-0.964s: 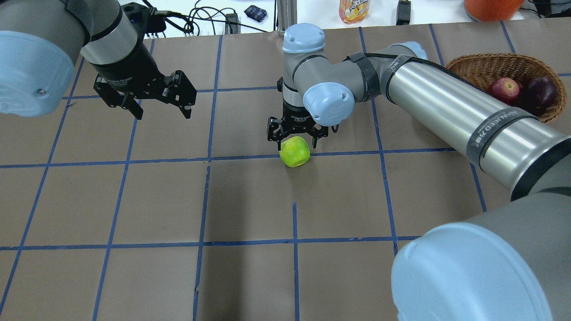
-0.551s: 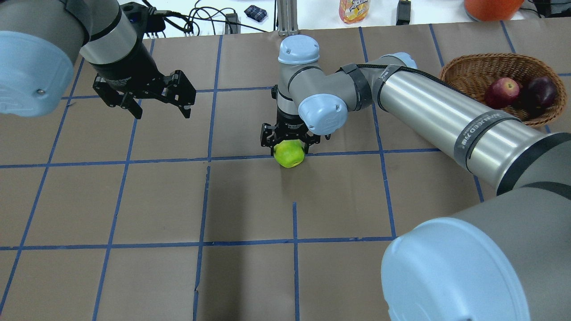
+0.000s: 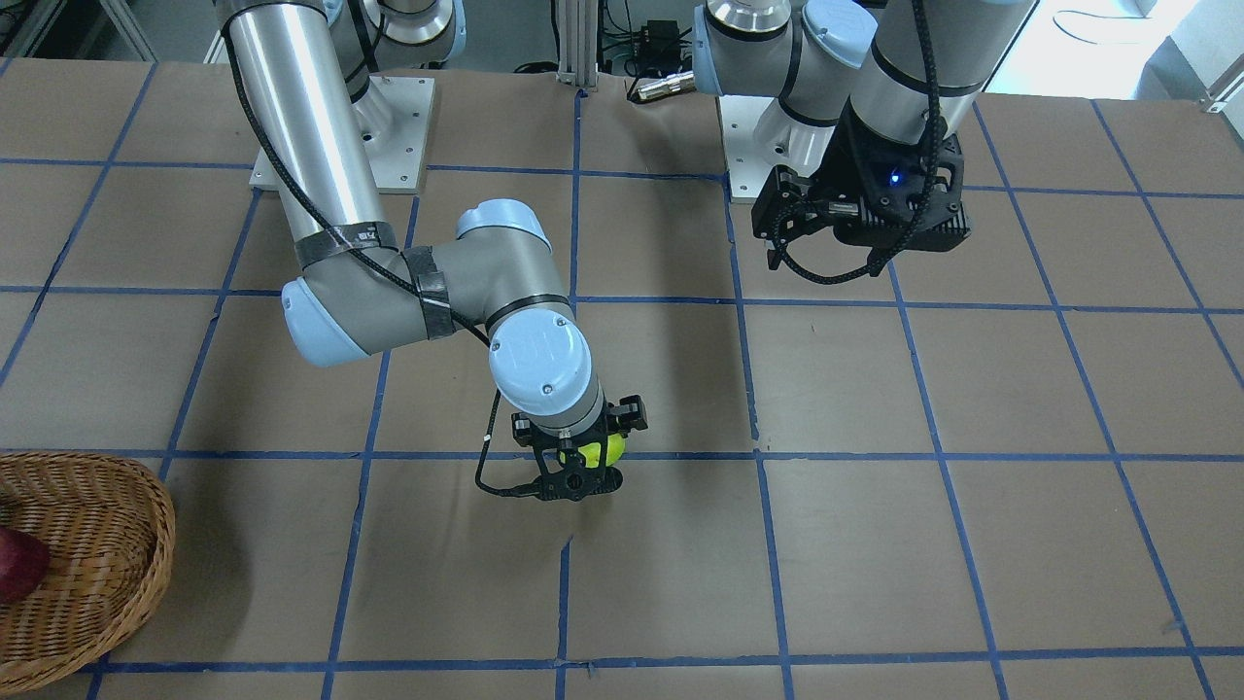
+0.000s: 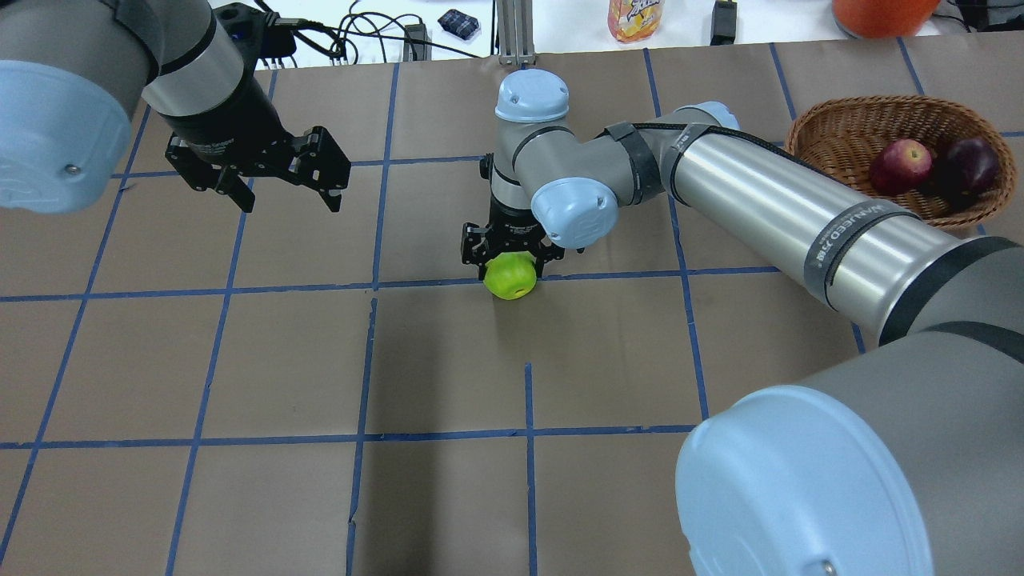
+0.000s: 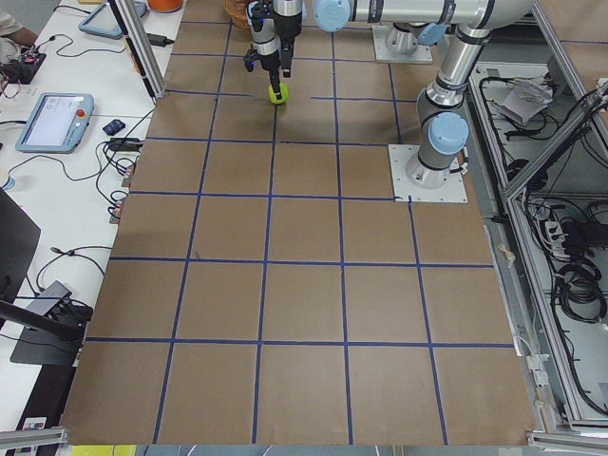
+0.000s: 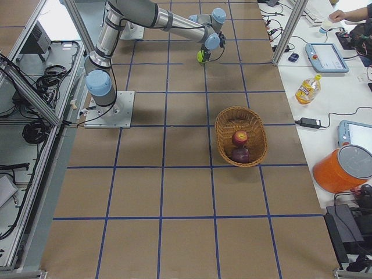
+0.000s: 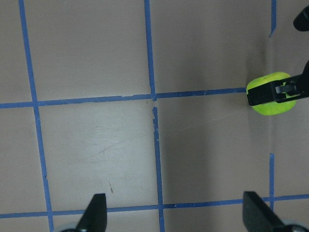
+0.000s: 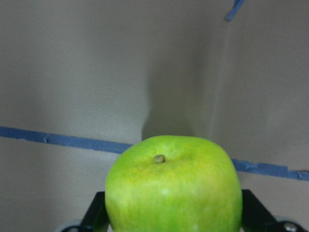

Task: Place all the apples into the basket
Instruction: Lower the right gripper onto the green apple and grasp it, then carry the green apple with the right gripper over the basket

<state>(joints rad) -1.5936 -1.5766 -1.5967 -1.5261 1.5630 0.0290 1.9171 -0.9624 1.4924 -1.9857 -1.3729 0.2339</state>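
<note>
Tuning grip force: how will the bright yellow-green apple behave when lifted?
The bright yellow-green apple looks round and glossy, so it may roll if nudged or slip in a light pinch. It nearly fills the right end effector, so it is probably stiff and fairly heavy.

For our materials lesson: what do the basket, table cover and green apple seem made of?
Basket: woven wicker, tan, matte; interlaced strands show.
Table cover: probably brown paper, matte; small tears at seams.
Green apple: smooth, faintly shiny skin with a stem end; real or plastic, cannot tell.

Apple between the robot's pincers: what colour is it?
The apple is bright yellow-green; the right wrist-mounted view shows it best.
</note>
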